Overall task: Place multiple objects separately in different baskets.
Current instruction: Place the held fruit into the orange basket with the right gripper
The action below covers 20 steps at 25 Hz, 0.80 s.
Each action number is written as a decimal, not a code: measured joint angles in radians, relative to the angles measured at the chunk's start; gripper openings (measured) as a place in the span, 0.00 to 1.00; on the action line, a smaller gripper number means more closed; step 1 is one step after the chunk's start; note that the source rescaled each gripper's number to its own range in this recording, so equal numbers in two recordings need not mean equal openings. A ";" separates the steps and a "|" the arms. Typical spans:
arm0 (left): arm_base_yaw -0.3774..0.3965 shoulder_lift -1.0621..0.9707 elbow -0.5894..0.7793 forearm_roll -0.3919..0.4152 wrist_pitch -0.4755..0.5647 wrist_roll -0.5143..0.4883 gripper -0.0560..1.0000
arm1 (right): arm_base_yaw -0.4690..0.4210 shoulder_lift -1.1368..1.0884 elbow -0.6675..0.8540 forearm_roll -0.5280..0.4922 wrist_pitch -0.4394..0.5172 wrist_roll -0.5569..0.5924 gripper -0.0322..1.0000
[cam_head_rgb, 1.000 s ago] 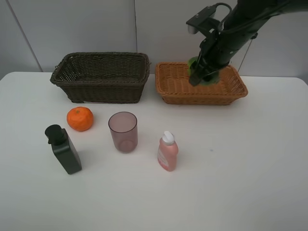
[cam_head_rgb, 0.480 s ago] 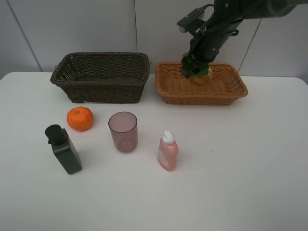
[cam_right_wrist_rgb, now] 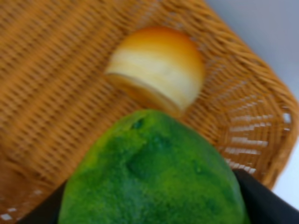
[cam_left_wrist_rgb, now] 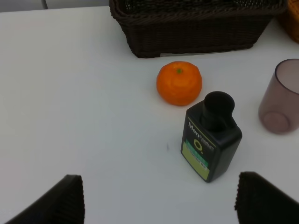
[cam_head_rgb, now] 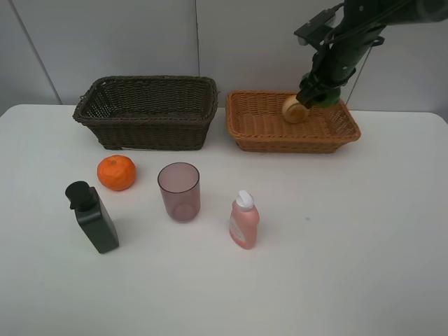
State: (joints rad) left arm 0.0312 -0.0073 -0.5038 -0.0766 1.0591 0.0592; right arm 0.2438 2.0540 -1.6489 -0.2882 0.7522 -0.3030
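Over the tan basket (cam_head_rgb: pixel 294 143), the right gripper (cam_head_rgb: pixel 315 91) clamped the bumpy, likely firm and light green fruit (cam_right_wrist_rgb: pixel 154 182) across its middle; the left gripper (cam_left_wrist_rgb: pixel 159 200) gaped wide.

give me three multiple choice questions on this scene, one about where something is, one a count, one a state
1. Where is the bread roll?
A. beside the cup
B. in the tan basket
C. next to the mandarin

2. How many things sit on the table itself?
A. two
B. four
C. six

3. What is the right gripper doing?
A. open and empty
B. shut on the pink bottle
C. shut on the green fruit

Answers:
1 B, the bread roll lies on the tan basket's floor.
2 B, mandarin, black bottle, cup and pink bottle.
3 C, the green fruit sits between its fingers above the tan basket.
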 joint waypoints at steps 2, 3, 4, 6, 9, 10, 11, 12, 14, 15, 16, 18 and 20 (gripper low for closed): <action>0.000 0.000 0.000 0.000 0.000 0.000 0.86 | -0.014 0.000 0.000 -0.001 -0.016 0.000 0.52; 0.000 0.000 0.000 0.000 0.000 0.000 0.86 | -0.020 0.000 0.000 -0.001 -0.024 0.000 0.52; 0.000 0.000 0.000 0.000 0.000 0.000 0.86 | -0.023 0.000 0.000 -0.001 -0.029 0.000 0.52; 0.000 0.000 0.000 0.000 0.000 0.000 0.86 | -0.026 0.007 0.000 -0.001 -0.039 0.000 0.52; 0.000 0.000 0.000 0.000 0.000 0.000 0.86 | -0.026 0.028 0.000 -0.001 -0.048 0.000 0.52; 0.000 0.000 0.000 0.000 0.000 0.000 0.86 | -0.026 0.035 0.000 -0.001 -0.051 0.000 0.52; 0.000 0.000 0.000 0.000 0.000 0.000 0.86 | -0.026 0.045 0.000 -0.001 -0.053 0.000 0.52; 0.000 0.000 0.000 0.000 0.000 0.000 0.86 | -0.026 0.053 0.000 -0.001 -0.055 0.000 0.52; 0.000 0.000 0.000 0.000 0.000 0.000 0.86 | -0.026 0.068 0.000 -0.001 -0.067 0.000 0.52; 0.000 0.000 0.000 0.000 0.000 0.000 0.86 | -0.026 0.076 0.000 -0.001 -0.072 0.000 0.52; 0.000 0.000 0.000 0.000 0.000 0.000 0.86 | -0.026 0.083 0.000 -0.001 -0.077 0.000 0.52; 0.000 0.000 0.000 0.000 0.000 0.000 0.86 | -0.026 0.098 0.000 -0.001 -0.085 0.000 0.52; 0.000 0.000 0.000 0.000 0.000 0.000 0.86 | -0.026 0.111 0.000 0.005 -0.088 0.000 0.52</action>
State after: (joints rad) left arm 0.0312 -0.0073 -0.5038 -0.0766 1.0591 0.0592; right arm 0.2180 2.1653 -1.6489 -0.2834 0.6646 -0.3030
